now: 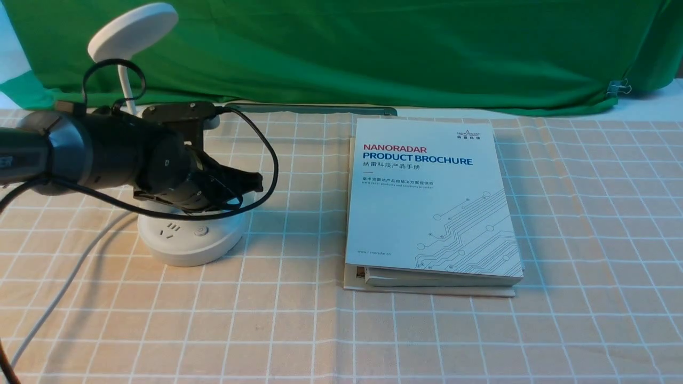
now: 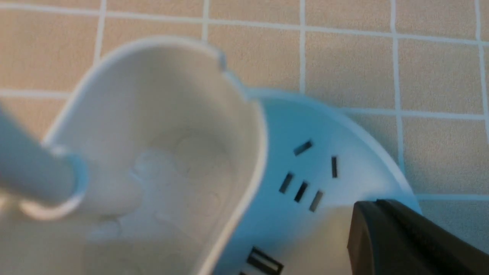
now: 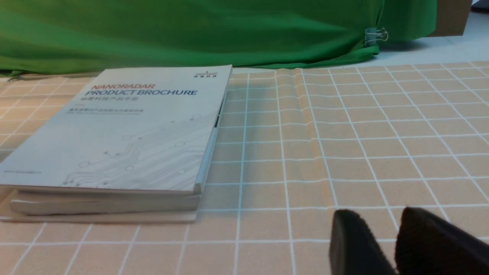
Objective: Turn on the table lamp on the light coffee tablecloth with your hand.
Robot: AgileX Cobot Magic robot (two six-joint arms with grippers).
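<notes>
The white table lamp stands at the left on the light coffee tablecloth [image 1: 533,330], with its disc head [image 1: 132,31] up high and its round base [image 1: 187,240] showing sockets and a round button [image 1: 200,231]. My left gripper [image 1: 256,184] hovers just above the base's far right side, fingers pressed together and holding nothing. The left wrist view shows the pen cup [image 2: 160,133], the bendy neck [image 2: 30,172], the socketed base [image 2: 317,126] and my shut left gripper [image 2: 372,204] over the base's rim. My right gripper [image 3: 386,215] is raised over bare cloth, with a narrow gap between its tips and nothing in it.
A thick white product brochure binder [image 1: 427,202] lies right of the lamp; it also shows in the right wrist view [image 3: 122,130]. The lamp's white cord [image 1: 64,288] runs toward the front left. A green cloth backdrop [image 1: 373,48] hangs along the table's far edge.
</notes>
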